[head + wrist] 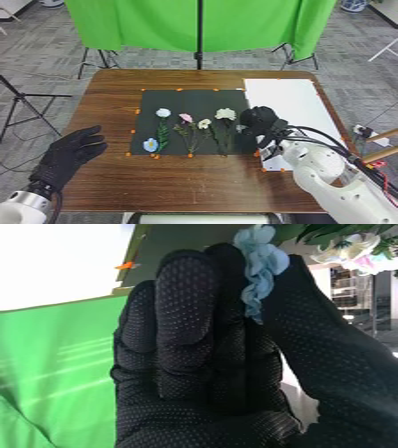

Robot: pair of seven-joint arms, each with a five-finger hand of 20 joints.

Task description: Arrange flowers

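My right hand (259, 120) is over the right edge of the black mat (182, 94). In the right wrist view the thumb and fingers of that hand (191, 354) pinch a light blue flower (259, 269). Several flowers lie on the mat: a white one (163, 113) above green leaves, a blue one (150, 145) near the lower left corner, a pink one (186, 118), a small cream one (204, 123) and a larger white one (226, 114). My left hand (71, 152) hovers beside the mat, its fingers loosely extended and holding nothing.
A white board (284, 92) lies on the brown table (178, 185), right of the mat and partly under my right arm. Small orange markers surround both. Behind the table hangs a green cloth (142, 25) on a stand.
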